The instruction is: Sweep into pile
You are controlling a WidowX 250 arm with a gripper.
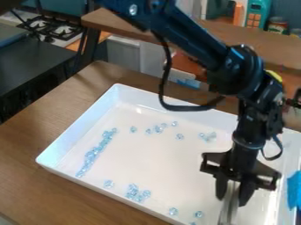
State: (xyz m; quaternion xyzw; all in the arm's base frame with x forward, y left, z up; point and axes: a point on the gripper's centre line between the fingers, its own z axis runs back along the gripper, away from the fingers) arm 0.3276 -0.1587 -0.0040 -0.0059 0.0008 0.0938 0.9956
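My end effector (233, 192) hangs pointing down over the right part of the white tray (76, 139), its two black fingers on either side of a thin, grey, shiny tool (228, 212); I have it pinched between them, and it slants slightly down toward the bottom edge of the view. Whether its lower end touches the tray floor I cannot tell. Just to the left of the tool, near the tray's near wall, lie a few single pale blue, clear beads (173, 211), and farther left along that side comes a small clump of them, with another single one beyond it. Across the far half of the tray floor I see a loose scatter: a couple close together nearest my arm, one by itself, then a short broken string. The biggest gathering is a long, narrow band that runs beside the left wall, with beads packed against one another. A bright blue thing (294, 191) sits at the tray's right side, at the edge of the view. The tray rests on a brown wooden desk (29, 143). Behind are a wooden shelf (120, 19) with an orange thing (238, 14), a teal toy (257, 13) and a jar (277, 25), and at the upper left a stove (53, 28).
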